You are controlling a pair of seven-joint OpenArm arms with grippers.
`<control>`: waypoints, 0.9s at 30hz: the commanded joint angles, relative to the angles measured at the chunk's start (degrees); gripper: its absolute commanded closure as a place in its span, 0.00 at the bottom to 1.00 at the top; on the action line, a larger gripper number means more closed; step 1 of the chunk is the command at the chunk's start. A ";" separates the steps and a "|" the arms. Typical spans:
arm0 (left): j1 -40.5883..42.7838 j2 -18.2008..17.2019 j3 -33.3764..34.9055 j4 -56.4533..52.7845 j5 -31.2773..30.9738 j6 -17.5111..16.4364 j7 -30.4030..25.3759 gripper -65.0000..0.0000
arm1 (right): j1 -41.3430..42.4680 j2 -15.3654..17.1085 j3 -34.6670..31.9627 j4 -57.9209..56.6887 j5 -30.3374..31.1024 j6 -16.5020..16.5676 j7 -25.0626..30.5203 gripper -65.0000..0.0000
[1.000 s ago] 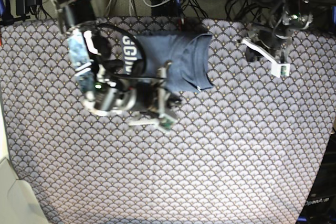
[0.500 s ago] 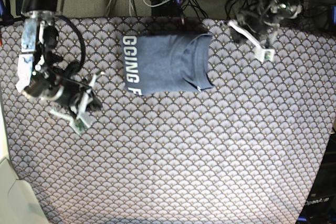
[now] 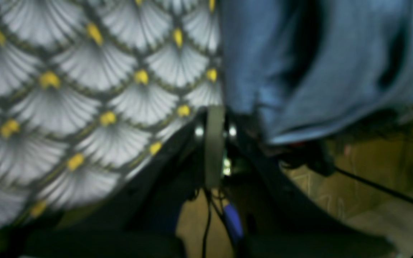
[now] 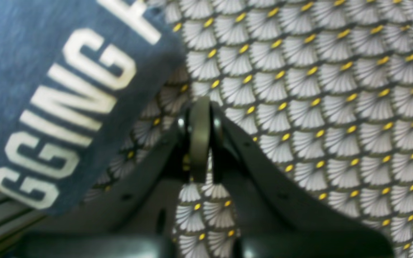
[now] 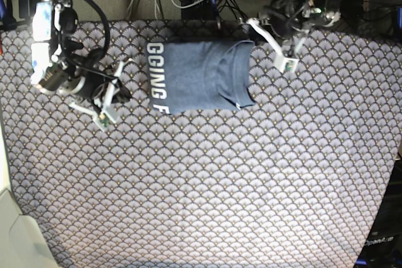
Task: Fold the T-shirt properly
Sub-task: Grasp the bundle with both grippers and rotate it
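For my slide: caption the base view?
Folded T-shirt on patterned table covering, both grippers shut and clear of it.

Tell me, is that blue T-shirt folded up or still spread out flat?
Folded. The T-shirt lies as a compact rectangle on the patterned table cover, layers overlapping, lettering cut off at one edge, neither gripper touching it.

Open table covering [image 5: 207,186] below T-shirt [image 5: 195,76]

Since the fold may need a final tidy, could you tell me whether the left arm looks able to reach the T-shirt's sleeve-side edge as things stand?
Probably yes. The left gripper hangs shut just beside the folded T-shirt, and only bare table covering lies between them. Its jaws would have to open first.
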State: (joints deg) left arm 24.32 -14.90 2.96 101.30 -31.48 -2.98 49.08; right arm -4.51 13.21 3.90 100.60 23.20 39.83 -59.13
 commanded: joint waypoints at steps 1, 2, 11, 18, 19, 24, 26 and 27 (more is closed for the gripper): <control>-1.06 -0.09 1.21 -0.68 0.06 0.04 0.72 1.00 | 0.25 0.46 0.10 0.90 0.93 0.17 1.07 1.00; -1.77 -0.09 2.18 -1.74 -0.12 0.04 0.72 1.00 | -0.10 0.28 0.10 0.90 0.93 0.17 1.07 1.00; -4.23 3.86 2.36 -4.46 0.32 0.04 0.63 1.00 | -2.83 -2.18 -1.40 1.07 0.93 0.17 1.07 1.00; -8.54 5.62 1.83 -4.64 0.32 0.04 0.63 1.00 | -4.59 -2.62 -5.18 1.07 0.84 0.17 1.07 1.00; -9.24 6.15 1.83 -4.64 0.23 0.04 0.63 1.00 | -4.76 -2.62 -5.79 0.90 0.84 0.17 1.07 1.00; -12.84 8.17 -1.07 -7.10 -0.21 0.04 0.55 1.00 | -5.29 -2.62 -6.41 0.90 0.84 0.17 1.07 1.00; -15.22 9.93 -3.36 -9.56 -0.12 0.04 0.55 1.00 | -5.90 -2.27 -6.32 0.90 0.84 0.17 1.07 1.00; -16.45 10.72 -4.41 -10.88 -0.12 0.04 0.55 1.00 | -5.99 -2.27 -6.32 0.90 0.84 0.17 1.07 1.00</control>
State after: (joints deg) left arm 8.47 -4.19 -1.61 89.27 -30.81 -2.63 50.52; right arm -10.87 10.59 -2.50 100.62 22.96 39.83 -58.92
